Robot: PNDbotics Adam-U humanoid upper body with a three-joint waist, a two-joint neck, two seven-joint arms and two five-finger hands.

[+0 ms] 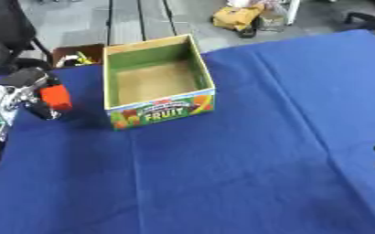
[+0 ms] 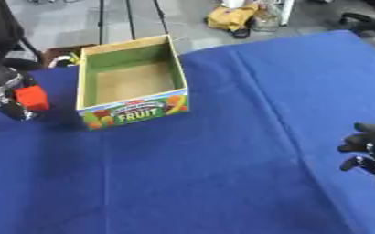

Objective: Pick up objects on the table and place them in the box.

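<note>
My left hand (image 1: pixel 27 93) hovers at the left edge of the table with its fingers curled round a small red-orange block (image 1: pixel 56 97). The block is held above the blue cloth, just left of the open cardboard fruit box (image 1: pixel 158 112). The box has green inner walls and a bare brown bottom; nothing shows inside it. My right hand (image 2: pixel 368 145) hovers at the right edge of the table, its dark fingers relaxed and holding nothing.
A blue cloth (image 1: pixel 247 155) covers the table. Beyond the far edge lie a floor with a yellow bag (image 1: pixel 237 17), a small brown box of items (image 1: pixel 72 55) and a dark chair at the upper left.
</note>
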